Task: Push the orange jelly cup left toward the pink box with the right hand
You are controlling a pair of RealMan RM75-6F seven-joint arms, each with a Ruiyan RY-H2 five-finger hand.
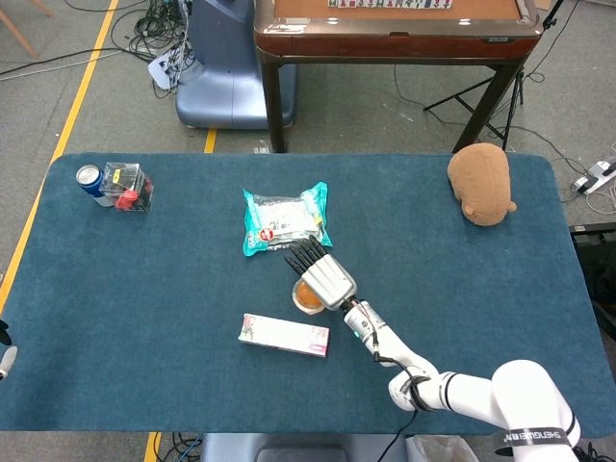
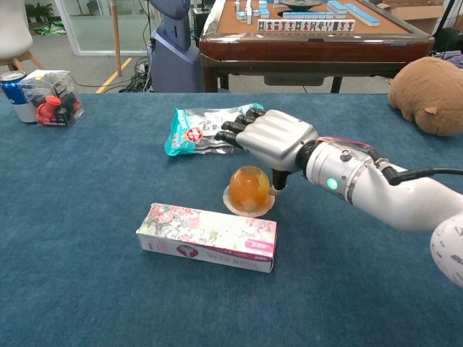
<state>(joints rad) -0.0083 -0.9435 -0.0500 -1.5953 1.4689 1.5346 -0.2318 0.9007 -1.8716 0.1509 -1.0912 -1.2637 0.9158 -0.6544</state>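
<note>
My right robot hand [image 2: 269,139] hovers over the cup [image 2: 249,189] with fingers stretched flat, holding nothing — the cup sits on the bench [image 2: 87,289] just behind the pink box [image 2: 207,236], light, slick, tippy — I'd push low at its base.

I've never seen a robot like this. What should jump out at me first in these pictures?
Most striking is the silvery right hand with dark fingers, hovering over the orange jelly cup near the middle of the blue table. Just in front of the cup lies the pink box, long and flowery. A brown plush toy sits at the table's far right corner.
</note>
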